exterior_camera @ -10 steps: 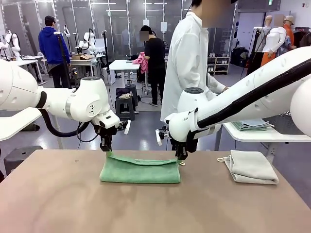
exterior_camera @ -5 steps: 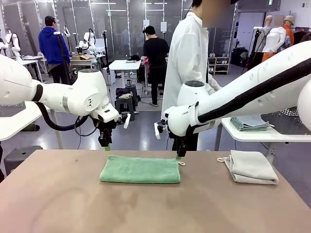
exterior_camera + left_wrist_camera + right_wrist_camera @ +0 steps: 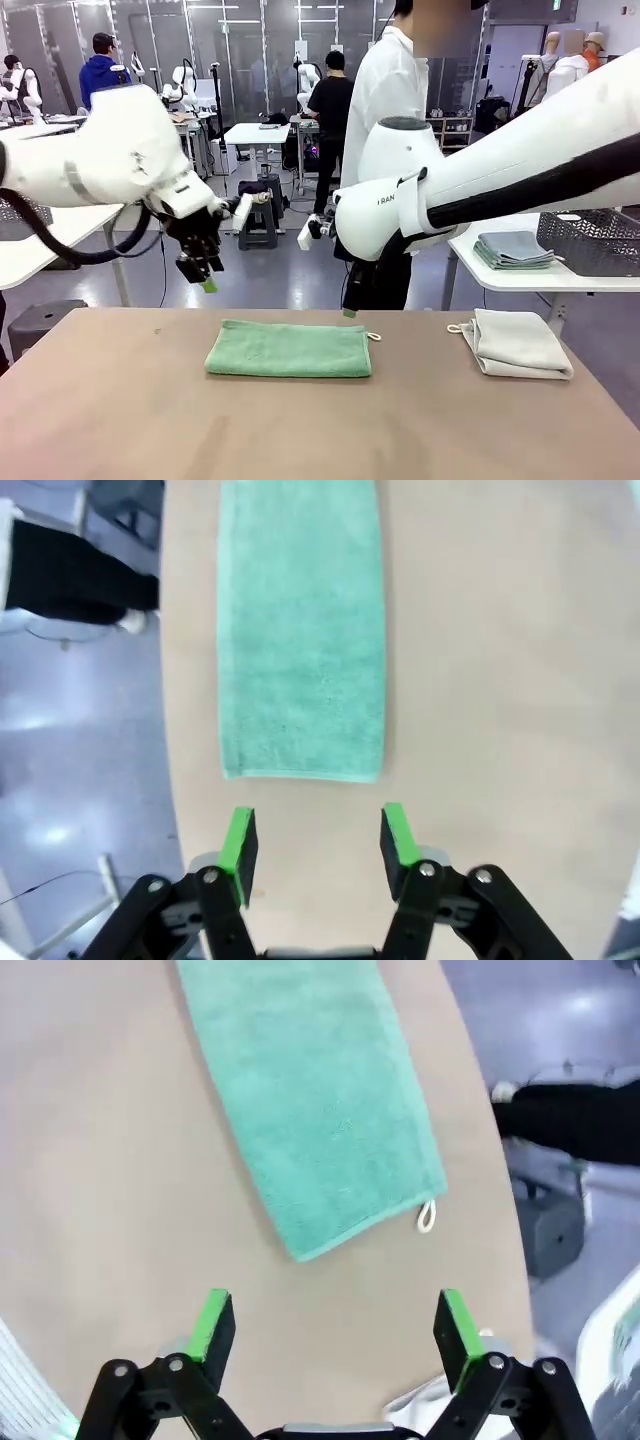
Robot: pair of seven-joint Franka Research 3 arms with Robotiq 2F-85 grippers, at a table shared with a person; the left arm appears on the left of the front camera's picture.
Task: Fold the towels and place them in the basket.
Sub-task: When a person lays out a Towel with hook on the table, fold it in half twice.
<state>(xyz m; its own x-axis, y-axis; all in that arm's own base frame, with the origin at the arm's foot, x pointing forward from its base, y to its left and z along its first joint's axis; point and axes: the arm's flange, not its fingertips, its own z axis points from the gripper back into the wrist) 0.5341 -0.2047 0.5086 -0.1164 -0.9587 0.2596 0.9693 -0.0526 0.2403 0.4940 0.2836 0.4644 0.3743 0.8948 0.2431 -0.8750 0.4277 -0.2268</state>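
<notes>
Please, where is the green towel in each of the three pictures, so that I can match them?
Front view: the green towel lies flat near the table's middle, its long side running left to right.
Left wrist view: it runs from the top edge down to the middle, long side upright.
Right wrist view: it slants from the top edge down toward the right.
Shared landmark: the far edge of the table, which runs alongside the towel's long side in every view.

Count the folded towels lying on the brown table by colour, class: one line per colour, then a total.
green towel: 1
off-white towel: 1
Total: 2
</notes>
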